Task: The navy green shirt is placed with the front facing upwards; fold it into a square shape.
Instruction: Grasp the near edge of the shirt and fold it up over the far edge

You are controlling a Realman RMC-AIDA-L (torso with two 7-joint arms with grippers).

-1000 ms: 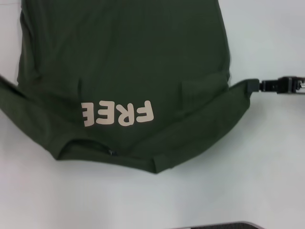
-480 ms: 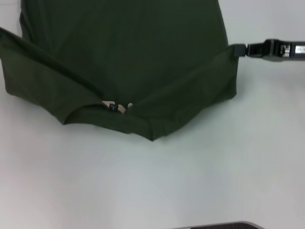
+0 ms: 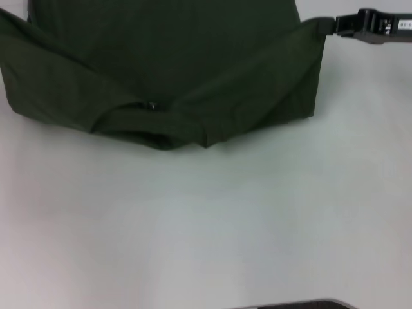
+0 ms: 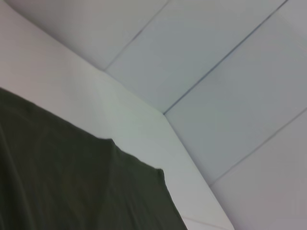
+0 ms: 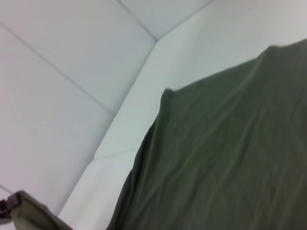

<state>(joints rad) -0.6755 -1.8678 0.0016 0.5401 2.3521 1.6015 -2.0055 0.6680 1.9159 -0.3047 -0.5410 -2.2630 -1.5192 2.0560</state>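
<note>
Your navy green shirt [image 3: 161, 58] lies on the white table [image 3: 212, 225], filling the far part of the head view from the left edge across to right of centre. Its near end, the collar end, is doubled over toward the far side, so the plain back of the cloth faces up and no chest lettering shows. The collar opening sits near the middle of the folded edge, with a small dark label [image 3: 152, 105] just inside it. The fold runs along the near side of the shirt, dipping lowest slightly right of centre.

Your right gripper [image 3: 329, 26] is at the far right, level with the shirt's raised right corner. Its jaws look closed on that sleeve corner, pinching a small peak of cloth that stands clear of the table; the contact is small in this view, so take that grip as probable rather than certain.

Your left gripper does not appear in the head view. The shirt's left corner rises toward the far left edge of the view and runs out of it. The left wrist view shows only olive cloth against the pale table and floor, so you cannot tell how those jaws stand.
</note>
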